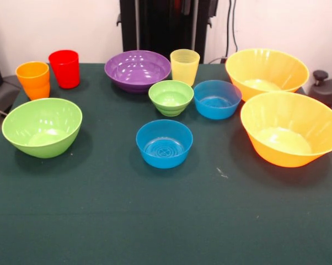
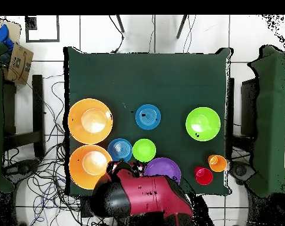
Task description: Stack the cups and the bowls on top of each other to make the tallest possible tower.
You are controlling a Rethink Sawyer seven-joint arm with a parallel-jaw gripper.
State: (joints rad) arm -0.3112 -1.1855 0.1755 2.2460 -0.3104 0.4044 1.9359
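Note:
All cups and bowls stand apart on the green table; no tower stands. The orange cup [image 1: 32, 79] and red cup [image 1: 64, 68] are at the far left, and the yellow cup [image 1: 185, 66] is beside the purple bowl [image 1: 137, 70]. The small green bowl [image 1: 171, 97] and two small blue bowls [image 1: 217, 99] [image 1: 164, 143] are in the middle. The large green bowl [image 1: 42, 126] is at the left. Two large orange bowls [image 1: 266, 72] [image 1: 292, 128] are at the right. The gripper [image 2: 118, 170] is at the end of the red arm over the table's base-side edge, above the yellow cup.
The black pedestal [image 1: 166, 25] stands behind the purple bowl. The red arm [image 2: 148, 197] hangs over the table edge by the purple bowl [image 2: 163, 169] and an orange bowl [image 2: 89, 165]. Cables lie on the floor around the table.

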